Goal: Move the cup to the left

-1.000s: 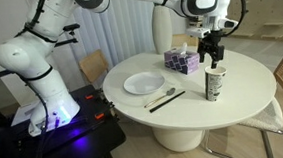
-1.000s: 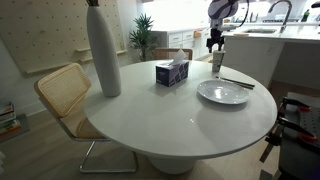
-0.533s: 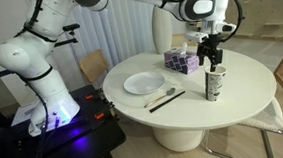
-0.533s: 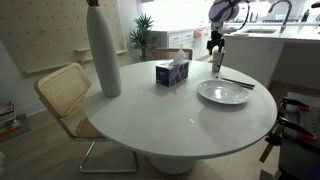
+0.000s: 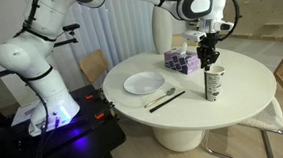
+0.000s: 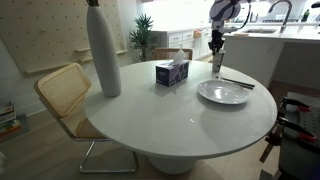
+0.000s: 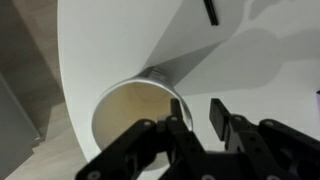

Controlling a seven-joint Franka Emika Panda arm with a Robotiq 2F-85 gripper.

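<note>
- Nearest in an exterior view, one spoon (image 5: 162,92) and dark chopsticks (image 5: 167,100) lay just beside one white plate (image 5: 142,84). It read as a place setting. The sticks were too small to count.
- One cup (image 5: 215,84) stood upright on the round white surface (image 5: 200,120), toward its edge and apart from the plate and utensils.
- The pincer (image 5: 210,61) hung point-down just above the cup's rim.
- In the wrist view the jaws were apart. One finger (image 7: 180,128) sat over the cup's mouth and the other outside the wall, with a gap showing between them. Nothing was clamped. I judged this as lining up a rim pinch before the sideways move.
- The cup's inside looked empty from the wrist view, so spill risk seemed low. Tipping on a one-wall grip was the likelier fault.
- Behind the cup, one patterned tissue box (image 5: 179,59) sat mid-surface, near enough to matter if the cup's path ran that way.
- Farthest on the surface was one tall white vase (image 5: 161,29), at the back edge.
- Three wicker-back chairs (image 5: 93,64) stood around the surface, including one on the far side and one on the cup's side.
</note>
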